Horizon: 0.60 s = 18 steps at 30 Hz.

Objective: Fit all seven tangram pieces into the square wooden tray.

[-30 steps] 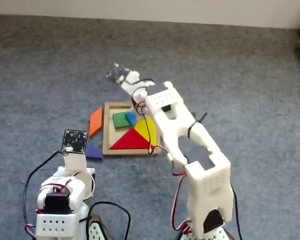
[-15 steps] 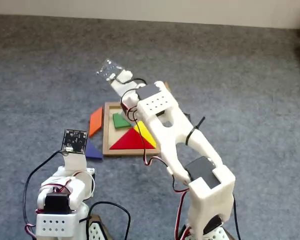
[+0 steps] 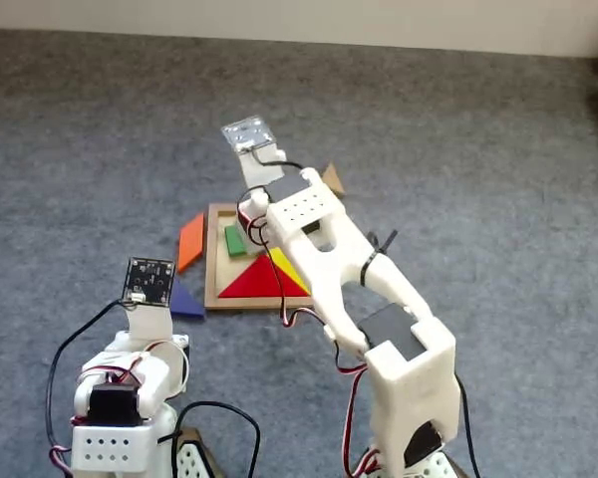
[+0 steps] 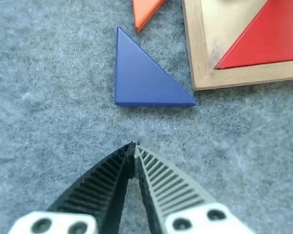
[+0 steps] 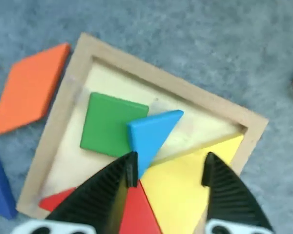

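Here, light-blue triangle (image 5: 154,132) in tray (image 5: 162,80) — just under parted right gripper (image 5: 170,165).

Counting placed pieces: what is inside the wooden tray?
Inside the tray: green square, light blue triangle lapping its edge, yellow triangle, red triangle. The right tool covers part of the red.

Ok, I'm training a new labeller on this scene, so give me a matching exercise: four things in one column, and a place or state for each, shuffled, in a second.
Things:
1. green square
2. dark blue triangle
3. left tool
4. right tool

Places or states:
A. open, over the tray
B. on the carpet, outside the tray
C. shut
D. in the tray, touching the light blue triangle

Pairs: 1-D, 2-B, 3-C, 4-A.
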Motion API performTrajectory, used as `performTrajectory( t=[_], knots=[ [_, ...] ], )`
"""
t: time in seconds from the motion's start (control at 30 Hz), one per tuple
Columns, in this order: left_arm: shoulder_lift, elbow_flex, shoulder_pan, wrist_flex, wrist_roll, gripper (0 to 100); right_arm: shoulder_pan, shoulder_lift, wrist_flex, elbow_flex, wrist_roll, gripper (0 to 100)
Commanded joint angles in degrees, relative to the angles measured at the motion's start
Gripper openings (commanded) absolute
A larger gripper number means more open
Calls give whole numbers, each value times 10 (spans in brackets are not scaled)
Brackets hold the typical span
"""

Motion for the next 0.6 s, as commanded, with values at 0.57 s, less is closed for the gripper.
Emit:
performTrajectory(
  t=[0.57],
  knots=[
    [-9,11,-6,2,-4,8,-20,46,-94,-44,-88,242]
  ],
)
